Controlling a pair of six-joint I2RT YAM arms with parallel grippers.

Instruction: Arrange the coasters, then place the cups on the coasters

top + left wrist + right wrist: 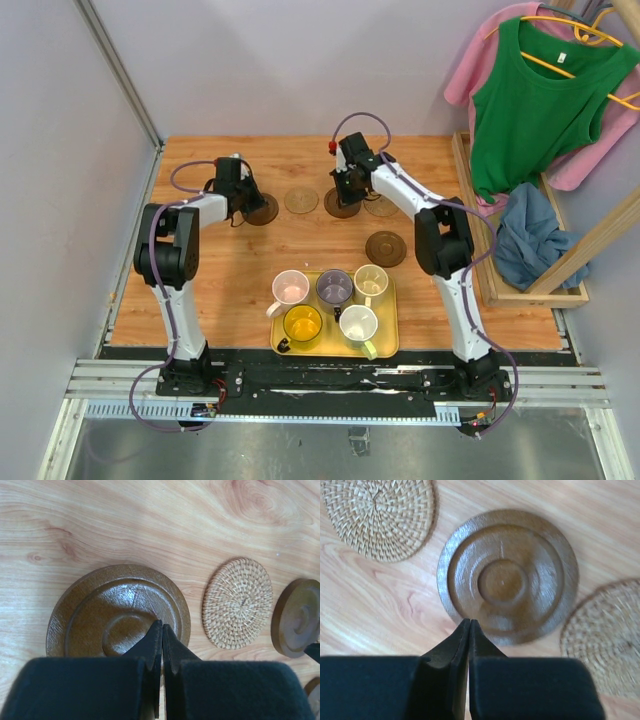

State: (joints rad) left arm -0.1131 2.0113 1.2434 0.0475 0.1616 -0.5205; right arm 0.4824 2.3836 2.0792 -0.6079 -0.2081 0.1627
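Top external view is giving the layout: the left claw (pixel 244 203) is hanging over the left dark brown coaster (pixel 263 209) at one end of a far row. The right claw (pixel 347 192) is hanging over the middle dark brown coaster (pixel 342 204). A woven coaster (pixel 300 201) is lying between the two claws, and a second woven coaster (pixel 383 206) is lying just to the right claw's right. Both claws are pinched fully closed and are carrying nothing. In each wrist view the fingertips are meeting in a point, the left pair above its coaster's inner rings, the right pair at its coaster's near rim. Whether the tips are touching the wood I cannot tell. The relation that matters, as I am judging it, concerns the stray dark brown coaster (pixel 385 247). It is sitting out of the row, back from the right claw toward the arm bases and a little to its right, well apart from the left claw. That is making the right arm the nearer one. Being round, it is offering no long axis to line up with. The mugs (pixel 333 288) are waiting on the yellow tray (pixel 392 310), farther back from both claws, between the two bases.
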